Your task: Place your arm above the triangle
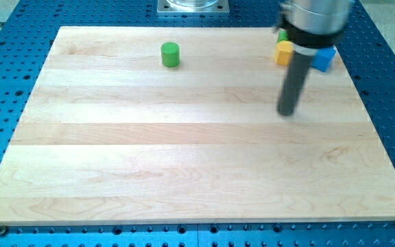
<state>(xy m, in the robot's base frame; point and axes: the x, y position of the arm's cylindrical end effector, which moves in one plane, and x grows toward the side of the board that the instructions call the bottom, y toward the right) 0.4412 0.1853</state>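
My dark rod comes down from the view's top right, and my tip (288, 112) rests on the wooden board (184, 151). Behind the rod, near the board's top right corner, sit a yellow block (282, 52), a blue block (324, 59) and a bit of a green block (282, 34) mostly hidden by the arm. Their shapes are partly hidden, so I cannot tell which one is the triangle. My tip is below these blocks, apart from them. A green cylinder (170, 54) stands at the top, left of centre, far from my tip.
The board lies on a blue perforated table (5, 62). A metal mount plate (193, 6) sits at the view's top centre.
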